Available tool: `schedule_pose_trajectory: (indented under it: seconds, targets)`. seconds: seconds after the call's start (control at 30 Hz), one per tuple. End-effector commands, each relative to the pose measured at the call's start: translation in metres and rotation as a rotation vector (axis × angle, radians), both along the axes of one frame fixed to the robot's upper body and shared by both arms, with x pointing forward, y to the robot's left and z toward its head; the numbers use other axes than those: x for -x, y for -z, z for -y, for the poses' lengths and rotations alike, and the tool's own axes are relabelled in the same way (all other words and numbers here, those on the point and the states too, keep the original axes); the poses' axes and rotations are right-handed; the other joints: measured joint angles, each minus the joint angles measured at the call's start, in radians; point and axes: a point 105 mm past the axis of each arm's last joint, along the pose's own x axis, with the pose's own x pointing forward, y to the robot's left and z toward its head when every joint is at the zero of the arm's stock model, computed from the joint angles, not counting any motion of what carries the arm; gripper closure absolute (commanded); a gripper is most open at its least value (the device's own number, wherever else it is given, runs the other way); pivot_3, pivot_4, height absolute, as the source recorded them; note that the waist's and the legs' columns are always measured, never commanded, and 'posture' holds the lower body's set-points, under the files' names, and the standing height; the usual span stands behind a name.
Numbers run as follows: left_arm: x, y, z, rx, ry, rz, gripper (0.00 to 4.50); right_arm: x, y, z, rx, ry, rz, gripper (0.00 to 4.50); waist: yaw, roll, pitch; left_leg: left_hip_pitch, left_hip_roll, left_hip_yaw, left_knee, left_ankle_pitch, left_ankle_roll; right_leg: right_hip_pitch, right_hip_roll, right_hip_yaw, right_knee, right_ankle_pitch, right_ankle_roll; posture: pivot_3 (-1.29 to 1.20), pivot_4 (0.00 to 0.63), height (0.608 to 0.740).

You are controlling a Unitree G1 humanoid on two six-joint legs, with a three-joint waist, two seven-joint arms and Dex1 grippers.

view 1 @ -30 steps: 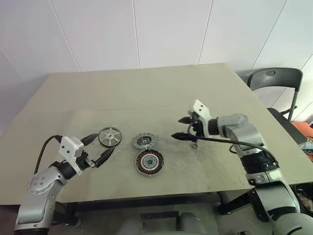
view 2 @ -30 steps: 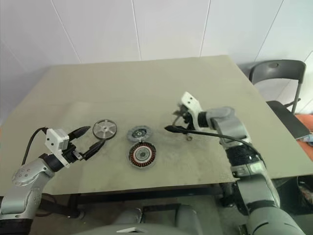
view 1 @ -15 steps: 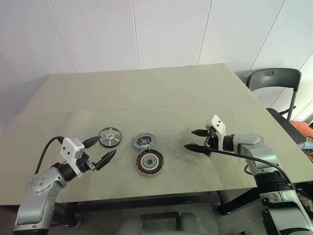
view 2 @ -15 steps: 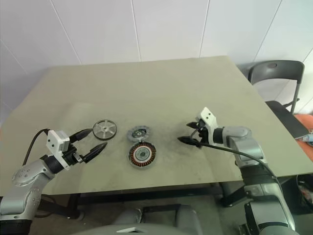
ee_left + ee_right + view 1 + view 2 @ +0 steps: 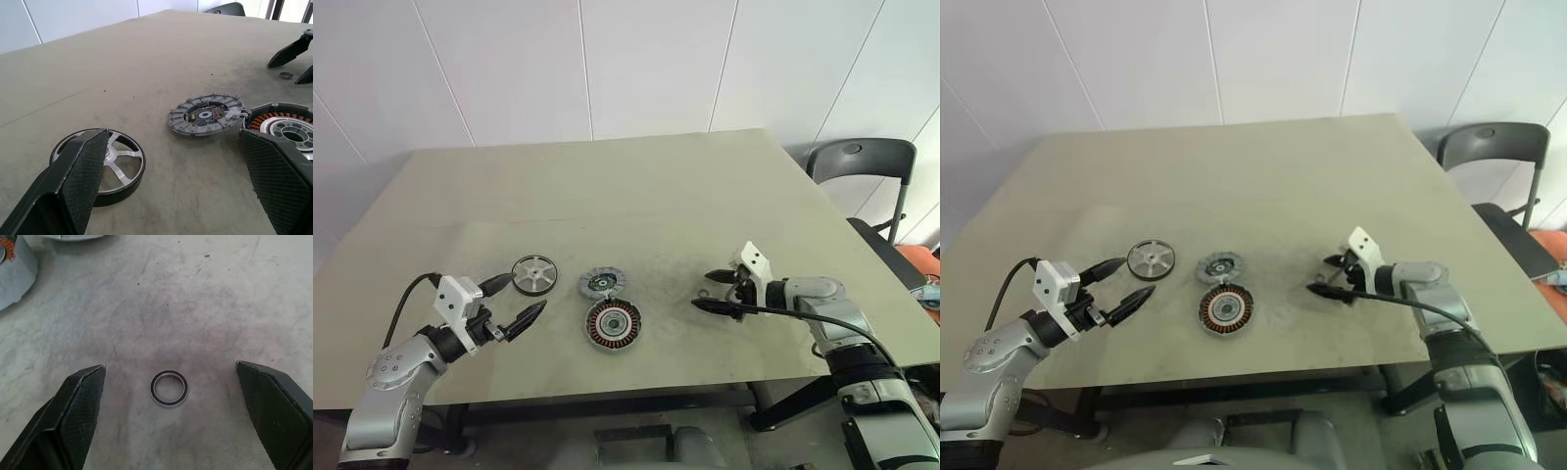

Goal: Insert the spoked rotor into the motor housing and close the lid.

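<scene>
- Judging from how the parts lie, nothing of the assembly is done yet — the spoked rotor [image 5: 533,273], the lid [image 5: 604,283] and the motor housing [image 5: 613,322] all rest apart on the table [image 5: 636,186].
- The rotor lies flat toward the robot's left; the lid sits in the middle, and the housing lies just beside it on the near side, copper windings and silver hub exposed.
- The left gripper [image 5: 513,302] hangs near the rotor with its black fingers spread wide and nothing between them; in the left wrist view the rotor [image 5: 99,165] sits by one fingertip.
- The right gripper [image 5: 712,292] is likewise spread and empty, low over the table to the right of the housing; a small metal ring [image 5: 169,388] lies on the surface between its fingers, untouched.
- What is left, as I judge it: pick up the rotor, seat it in the housing, then set the lid on top — the whole task.
- The table is a drab olive-grey sheet, scuffed and smudged dark around the parts.
- Behind it stands a white panelled wall; a dark chair [image 5: 862,162] stands at the right.
</scene>
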Motion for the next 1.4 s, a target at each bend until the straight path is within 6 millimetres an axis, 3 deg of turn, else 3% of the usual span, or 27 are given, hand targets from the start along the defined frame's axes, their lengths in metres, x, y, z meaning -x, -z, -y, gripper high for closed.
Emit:
schedule_pose_trajectory:
  seconds: [0.03, 0.13, 0.23, 0.57, 0.73, 0.83, 0.93, 1.13, 1.27, 1.4]
  targets:
    - [-0.001, -0.015, 0.001, -0.01, 0.01, 0.054, 0.0, -0.002, -0.005, 0.0, 0.006, -0.01, 0.021, 0.02, 0.0, 0.0, 0.0, 0.0, 0.0, 0.0, 0.0, 0.0, 0.0, 0.0, 0.0, 0.0, 0.0, 0.0, 0.0, 0.0, 0.0, 0.74]
    - [-0.001, -0.015, 0.001, -0.011, 0.01, 0.055, 0.0, 0.0, 0.0, 0.004, 0.023, -0.009, 0.01, 0.02, 0.0, 0.0, 0.0, 0.0, 0.0, 0.0, 0.0, 0.0, 0.0, 0.0, 0.0, 0.0, 0.0, 0.0, 0.0, 0.0, 0.0, 0.74]
    - [-0.001, -0.015, 0.001, -0.013, 0.007, 0.057, 0.0, 0.001, 0.004, 0.006, 0.048, -0.016, 0.012, 0.61, 0.001, 0.0, 0.0, 0.0, 0.0, 0.0, 0.0, 0.0, 0.0, 0.0, 0.0, 0.0, 0.0, 0.0, 0.0, 0.0, 0.0, 0.74]
    - [-0.002, -0.016, -0.001, -0.02, 0.003, 0.064, 0.0, 0.005, 0.015, 0.012, 0.153, -0.07, 0.058, 3.84, 0.0, -0.001, 0.0, 0.002, 0.0, 0.002, 0.001, 0.0, 0.0, 0.003, 0.0, 0.001, 0.0, -0.002, -0.002, 0.0, 0.0, 0.74]
    - [-0.003, -0.016, -0.001, -0.023, 0.003, 0.066, 0.0, 0.005, 0.014, 0.011, 0.15, -0.081, 0.067, 3.85, 0.001, -0.003, -0.002, 0.003, 0.0, 0.004, 0.002, 0.0, 0.0, 0.004, 0.0, 0.002, 0.0, -0.002, -0.002, 0.0, 0.0, 0.74]
    - [-0.004, -0.016, -0.001, -0.023, 0.003, 0.065, 0.0, 0.005, 0.003, 0.004, 0.113, -0.108, 0.058, 3.85, 0.001, -0.003, -0.002, 0.003, 0.0, 0.004, 0.002, 0.0, 0.0, 0.004, 0.0, 0.003, 0.0, -0.002, -0.002, 0.0, 0.0, 0.74]
    - [-0.003, -0.015, -0.001, -0.021, 0.009, 0.06, 0.0, 0.013, -0.028, -0.028, 0.048, -0.263, 0.013, 3.85, 0.001, -0.002, -0.001, 0.002, 0.001, 0.004, 0.001, 0.0, 0.0, 0.001, 0.0, 0.004, 0.0, -0.001, -0.002, 0.0, 0.0, 0.74]
    - [-0.001, -0.013, 0.003, -0.012, 0.026, 0.053, 0.0, 0.019, -0.068, -0.077, -0.006, -0.457, 0.031, 3.85, 0.0, -0.002, -0.001, 0.0, 0.002, 0.007, -0.001, 0.0, 0.001, -0.002, 0.001, 0.006, 0.0, -0.001, -0.001, 0.0, 0.0, 0.74]
    - [0.004, -0.014, 0.007, -0.001, 0.056, 0.053, 0.0, 0.018, -0.088, -0.104, -0.022, -0.564, 0.063, 3.85, 0.0, -0.002, -0.001, 0.0, 0.002, 0.008, -0.001, 0.0, 0.001, -0.003, 0.001, 0.007, -0.001, -0.001, -0.001, 0.0, 0.0, 0.74]
    - [0.017, -0.014, 0.016, 0.041, 0.132, 0.022, 0.0, 0.021, -0.094, -0.123, -0.01, -0.664, 0.074, 3.85, 0.001, -0.002, -0.001, -0.001, 0.002, 0.008, -0.001, -0.001, 0.001, -0.003, 0.0, 0.007, -0.001, 0.0, 0.001, 0.0, 0.0, 0.74]
